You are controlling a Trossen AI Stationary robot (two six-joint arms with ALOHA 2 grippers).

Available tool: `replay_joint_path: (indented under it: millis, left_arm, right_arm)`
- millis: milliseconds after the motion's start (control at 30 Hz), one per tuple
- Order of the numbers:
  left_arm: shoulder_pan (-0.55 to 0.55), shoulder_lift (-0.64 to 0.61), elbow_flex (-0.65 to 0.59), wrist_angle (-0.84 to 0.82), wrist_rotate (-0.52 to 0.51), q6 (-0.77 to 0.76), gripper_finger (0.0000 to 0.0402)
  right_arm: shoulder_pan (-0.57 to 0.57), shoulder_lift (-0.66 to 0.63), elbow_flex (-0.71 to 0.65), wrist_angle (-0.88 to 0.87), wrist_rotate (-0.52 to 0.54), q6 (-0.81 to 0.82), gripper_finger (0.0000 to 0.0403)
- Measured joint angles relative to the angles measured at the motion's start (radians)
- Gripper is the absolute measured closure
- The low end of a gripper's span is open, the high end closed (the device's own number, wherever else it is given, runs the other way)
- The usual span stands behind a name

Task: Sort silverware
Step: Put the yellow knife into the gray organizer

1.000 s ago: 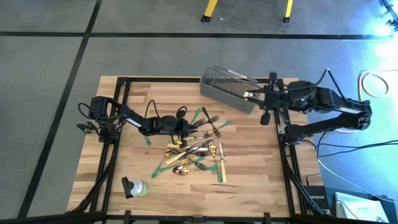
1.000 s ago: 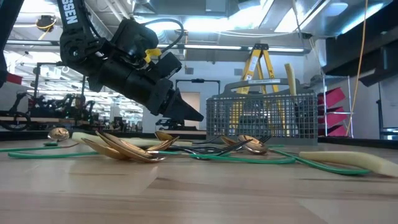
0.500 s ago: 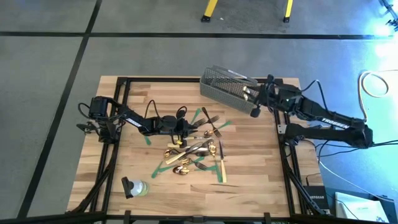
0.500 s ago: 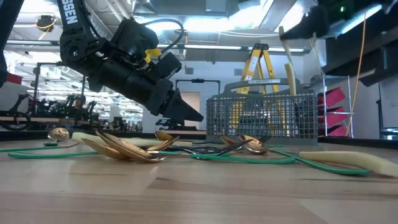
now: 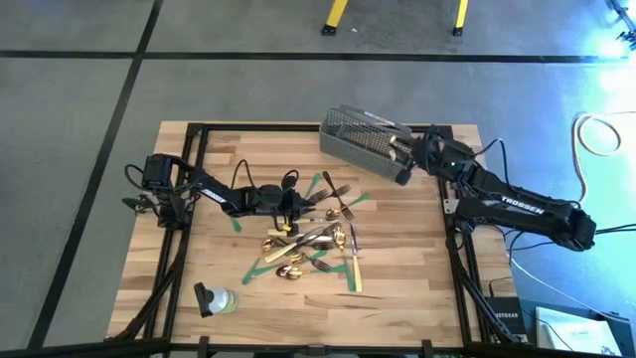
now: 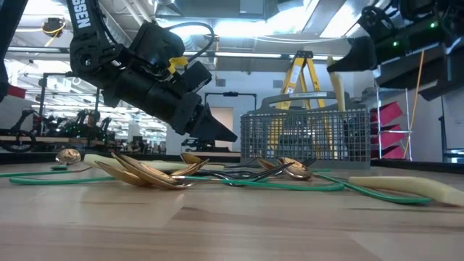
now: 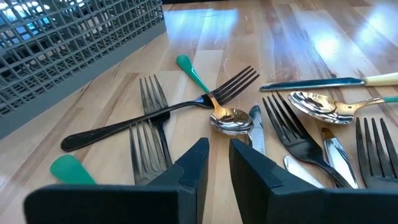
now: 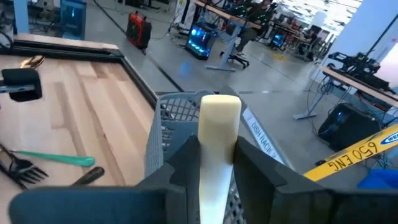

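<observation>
The silverware (image 5: pixel 316 239) lies in a loose pile mid-table: gold spoons (image 7: pixel 231 119), dark forks (image 7: pixel 152 118) and cream-handled knives (image 6: pixel 406 188), some with green handles. My left gripper (image 7: pixel 219 149) hovers low at the pile's left edge, slanting down. Its fingers stand a narrow gap apart with nothing between them. The grey mesh basket (image 5: pixel 363 139) stands at the far right. My right gripper (image 5: pixel 400 151) is above the basket's right end, shut on a cream-handled knife (image 8: pixel 219 124). My right gripper pinches the knife's cream handle (image 8: pixel 216 163) between its two fingers. The fingers come about level from the table's right and lie across the handle. The handle's free end (image 8: pixel 220 107) stands up above them, and the blade is hidden below. The knife is lifted clear, over the basket.
A small bottle (image 5: pixel 217 298) lies near the table's front left corner. Black frame rails (image 5: pixel 452 249) run along the table's sides. Another cream handle (image 6: pixel 339 98) stands inside the basket. A yellow ladder (image 6: pixel 293 80) stands in the room behind.
My right gripper has come down over the basket's right end with the knife and has rolled a little on the way. It entered the low view from the top and now sits lower in it.
</observation>
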Motion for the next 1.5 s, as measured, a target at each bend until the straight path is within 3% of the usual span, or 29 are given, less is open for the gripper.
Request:
replay_joint_path:
  millis: [800,1133,1500]
  left_arm:
    - [0.000,0.000,0.000,-0.001,0.000,-0.001,0.0353]
    - [0.000,0.000,0.000,-0.001,0.000,-0.002,0.0353]
    - [0.000,0.000,0.000,-0.002,0.000,-0.002,0.0353]
  right_arm:
    - [0.003,0.000,-0.052,-0.020,-0.019,-0.030,0.0335]
    - [0.003,-0.006,-0.052,0.024,-0.024,-0.011,0.0296]
    - [0.003,-0.042,-0.018,0.022,-0.024,-0.010,0.0292]
